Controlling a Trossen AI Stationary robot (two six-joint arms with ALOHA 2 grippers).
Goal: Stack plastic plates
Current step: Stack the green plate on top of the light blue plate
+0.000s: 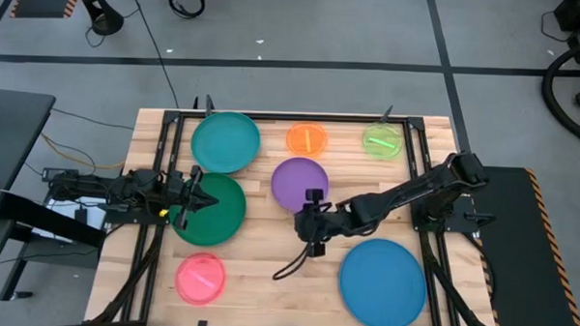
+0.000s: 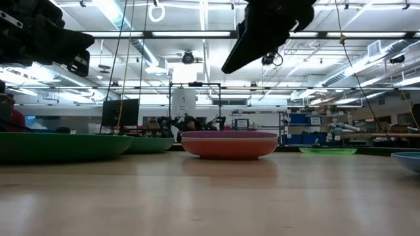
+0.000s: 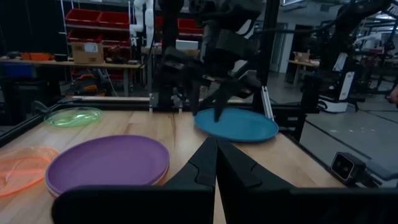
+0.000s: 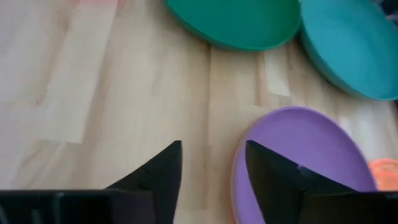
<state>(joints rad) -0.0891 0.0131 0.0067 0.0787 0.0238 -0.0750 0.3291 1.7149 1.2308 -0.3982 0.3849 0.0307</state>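
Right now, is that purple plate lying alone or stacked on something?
Stacked. In the low view the purple plate sits nested on a red-orange plate; from above, only the purple one shows. No pincer touches it.

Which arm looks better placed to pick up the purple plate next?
Probably the right. The right gripper hangs open just beside the purple plate, its rim near the fingers. The left gripper, shut, sits over the dark green plate.
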